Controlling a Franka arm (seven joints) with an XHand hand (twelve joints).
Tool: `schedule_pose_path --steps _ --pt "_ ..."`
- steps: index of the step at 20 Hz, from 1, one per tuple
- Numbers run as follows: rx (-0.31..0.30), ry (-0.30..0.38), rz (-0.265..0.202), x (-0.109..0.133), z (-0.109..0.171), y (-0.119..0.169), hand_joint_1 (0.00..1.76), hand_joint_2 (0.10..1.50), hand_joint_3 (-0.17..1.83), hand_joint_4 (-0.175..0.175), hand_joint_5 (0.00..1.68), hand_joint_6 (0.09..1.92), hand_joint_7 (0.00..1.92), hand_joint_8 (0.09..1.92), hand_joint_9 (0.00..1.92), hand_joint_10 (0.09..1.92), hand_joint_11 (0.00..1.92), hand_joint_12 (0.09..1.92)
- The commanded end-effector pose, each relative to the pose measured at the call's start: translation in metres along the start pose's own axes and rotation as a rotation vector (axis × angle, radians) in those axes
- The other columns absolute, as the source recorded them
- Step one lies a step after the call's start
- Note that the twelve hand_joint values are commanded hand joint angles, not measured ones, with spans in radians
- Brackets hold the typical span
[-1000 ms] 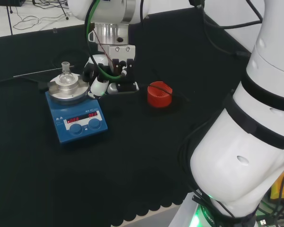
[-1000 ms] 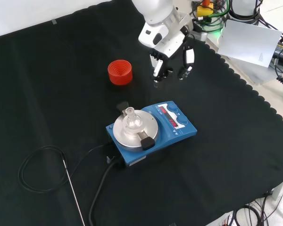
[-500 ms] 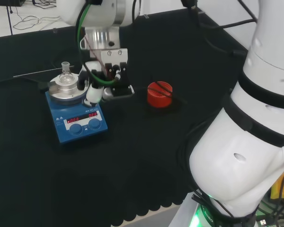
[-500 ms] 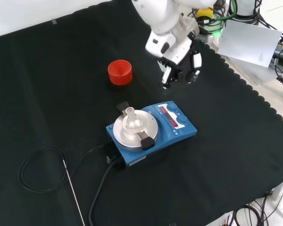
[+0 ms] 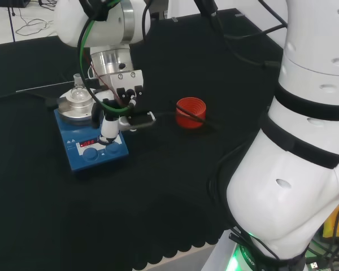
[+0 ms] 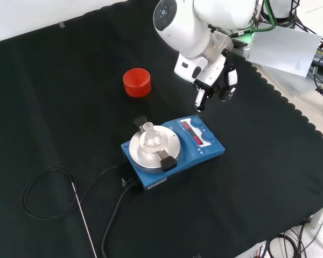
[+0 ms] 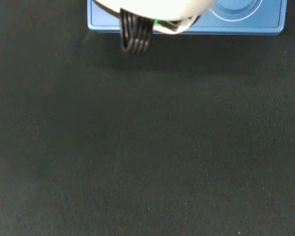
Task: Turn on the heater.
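The heater (image 5: 90,148) is a blue hotplate with a round silver top, red lit displays and two round knobs on its front panel. A small clear flask (image 5: 78,90) stands on the plate. In the head view the hand (image 5: 117,110) hangs over the heater's right side, one white finger (image 5: 108,129) pointing down at the panel's right end and another part sticking out to the right. In the front view the hand (image 6: 215,80) is just beyond the heater (image 6: 175,146), its fingers hanging at a slant, apart from the panel. The wrist view has the blue panel edge (image 7: 246,25) and a black ribbed finger (image 7: 135,38).
A red ribbed ring stand (image 5: 190,112) (image 6: 137,82) sits on the cloth beyond the heater in the front view. A black cable (image 6: 43,188) and a thin metal rod (image 6: 85,217) lie near the front view's lower left. The cloth's scalloped edge (image 6: 290,113) runs along that view's right.
The hand has moved from beside the red ring stand toward the heater's front panel: left and nearer in the head view, right and lower in the front view. The heater has not moved.
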State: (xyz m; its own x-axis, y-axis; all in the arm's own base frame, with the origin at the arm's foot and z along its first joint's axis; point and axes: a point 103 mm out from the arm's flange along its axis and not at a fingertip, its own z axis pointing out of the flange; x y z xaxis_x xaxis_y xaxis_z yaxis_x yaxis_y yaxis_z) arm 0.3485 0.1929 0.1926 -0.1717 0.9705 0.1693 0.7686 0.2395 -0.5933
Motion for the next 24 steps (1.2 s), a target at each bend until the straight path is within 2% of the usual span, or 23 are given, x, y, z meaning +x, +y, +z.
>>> schedule_pose_path --steps 1,7,17,24 --pt "0.035 -0.024 -0.003 0.003 0.005 -0.001 1.22 0.73 0.72 -0.108 0.45 0.62 1.51 1.43 1.72 1.43 1.68 1.15" --pt "0.074 -0.06 -0.01 0.007 0.01 0.001 1.35 0.74 0.83 -0.079 0.35 0.73 1.53 1.52 1.72 1.49 1.54 1.28" --pt "0.129 -0.089 -0.02 0.013 0.023 0.013 1.38 0.73 0.9 -0.054 0.27 0.72 1.53 1.54 1.72 1.51 1.51 1.32" --pt "0.147 -0.081 -0.026 0.01 0.027 0.019 1.39 0.72 0.92 -0.047 0.26 0.72 1.54 1.54 1.73 1.51 1.5 1.33"
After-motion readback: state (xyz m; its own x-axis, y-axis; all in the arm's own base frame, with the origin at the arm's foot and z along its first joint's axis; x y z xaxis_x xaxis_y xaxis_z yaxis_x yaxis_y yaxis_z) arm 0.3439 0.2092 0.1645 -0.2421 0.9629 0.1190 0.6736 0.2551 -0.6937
